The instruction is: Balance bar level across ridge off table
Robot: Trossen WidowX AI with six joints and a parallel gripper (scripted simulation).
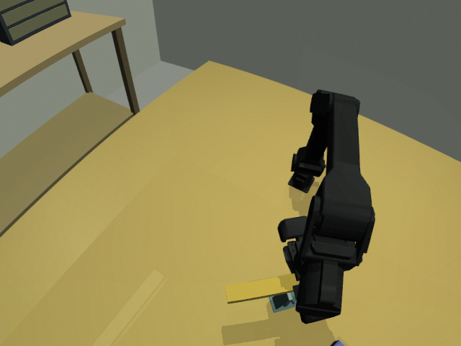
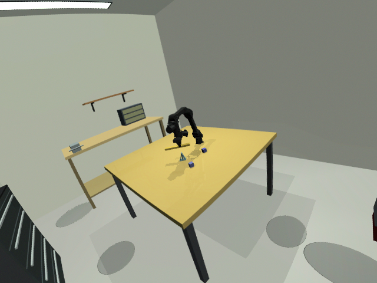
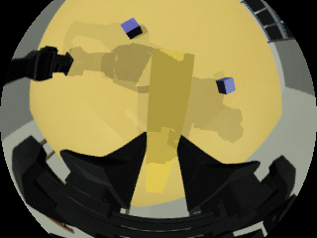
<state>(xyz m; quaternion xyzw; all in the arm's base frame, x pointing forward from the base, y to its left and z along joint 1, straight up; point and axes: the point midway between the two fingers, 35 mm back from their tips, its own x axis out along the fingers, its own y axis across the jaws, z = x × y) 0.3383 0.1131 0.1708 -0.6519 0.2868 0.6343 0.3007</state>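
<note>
The yellow bar (image 1: 256, 289) (image 2: 171, 148) (image 3: 170, 94) is held clear of the table, with its shadow apart from it. My gripper (image 2: 179, 146) (image 3: 162, 137) is shut on the bar, which runs out lengthwise between the fingers in the wrist view. The arm hides the fingertips in the top view. The teal ridge (image 1: 281, 301) (image 2: 182, 157) stands on the table. The bar is above it and apart from it in the exterior view, and overlaps its far edge in the top view. The bar hides the ridge in the wrist view.
One blue cube (image 2: 191, 164) lies near the ridge and another blue cube (image 2: 204, 150) lies nearer the arm's base (image 2: 199, 141). Both cubes also show in the wrist view. A side bench (image 1: 93, 29) (image 2: 100, 138) with a drawer unit (image 2: 132, 114) stands beyond the table (image 2: 231, 155).
</note>
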